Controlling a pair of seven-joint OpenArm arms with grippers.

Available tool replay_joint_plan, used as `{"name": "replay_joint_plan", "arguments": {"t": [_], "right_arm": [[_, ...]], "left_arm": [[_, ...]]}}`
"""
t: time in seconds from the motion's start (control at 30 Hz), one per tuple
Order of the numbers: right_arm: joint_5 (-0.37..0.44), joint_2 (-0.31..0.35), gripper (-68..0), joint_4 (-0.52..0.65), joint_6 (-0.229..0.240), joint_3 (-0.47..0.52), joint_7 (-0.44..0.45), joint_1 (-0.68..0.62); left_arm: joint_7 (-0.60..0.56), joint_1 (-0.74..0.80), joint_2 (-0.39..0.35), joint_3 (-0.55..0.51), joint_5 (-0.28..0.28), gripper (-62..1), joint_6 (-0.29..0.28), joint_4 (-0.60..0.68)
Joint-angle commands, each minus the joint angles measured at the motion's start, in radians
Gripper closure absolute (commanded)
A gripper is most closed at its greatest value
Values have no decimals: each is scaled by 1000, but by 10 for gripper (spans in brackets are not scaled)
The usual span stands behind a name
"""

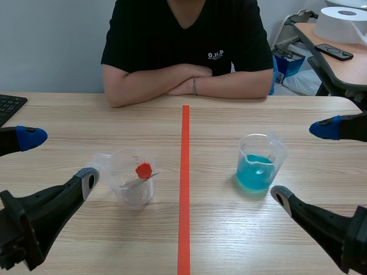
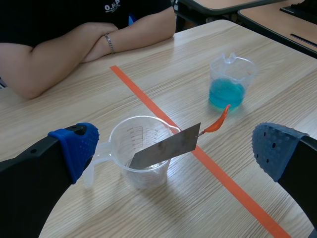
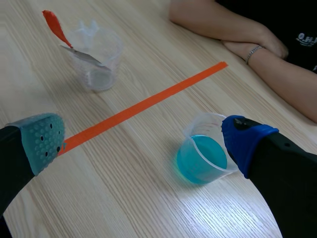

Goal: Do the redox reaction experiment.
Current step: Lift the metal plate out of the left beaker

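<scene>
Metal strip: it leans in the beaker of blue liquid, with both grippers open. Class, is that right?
No: the metal strip leans in the other clear beaker (left wrist view); left gripper and right gripper are open.

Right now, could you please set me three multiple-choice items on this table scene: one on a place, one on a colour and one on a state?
1. Where is the grey metal strip with the orange-red tip?
A. Leaning in the clear plastic beaker left of the orange-red tape line.
B. Flat on the table.
C. Held by the person.

2. What colour is the liquid in the second clear plastic beaker?
A. Yellow.
B. Blue.
C. Colourless.

3. How do the robot's left hand and right hand stand?
A. Both shut on beakers.
B. Left shut, right open.
C. Both open.

Answers: 1 A, the strip rests on that beaker's rim with its tip outside. 2 B, it shows turquoise blue in every view. 3 C, each wrist view shows its fingers wide apart, touching nothing.
</scene>
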Motion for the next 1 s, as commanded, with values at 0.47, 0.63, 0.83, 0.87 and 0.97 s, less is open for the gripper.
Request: {"name": "replay_joint_plan", "arguments": {"t": [0.47, 0.63, 0.83, 0.87, 0.97], "right_arm": [[-60, 3, -679, 14, 89, -144, 3, 179], [-76, 3, -679, 14, 89, -207, -17, 230], [-76, 2, -679, 13, 88, -258, -46, 272], [-76, 0, -679, 13, 88, -261, -47, 277], [-76, -3, -679, 13, 89, -263, -48, 282]], "left_arm": [[-40, 110, 5, -32, 210, -570, 91, -7], [-77, 183, 5, -77, 273, -534, 113, -35], [-184, 273, 20, -121, 357, -460, 161, -110], [-210, 287, 26, -126, 386, -451, 163, -127], [-263, 317, 43, -131, 452, -445, 178, -181]]}}
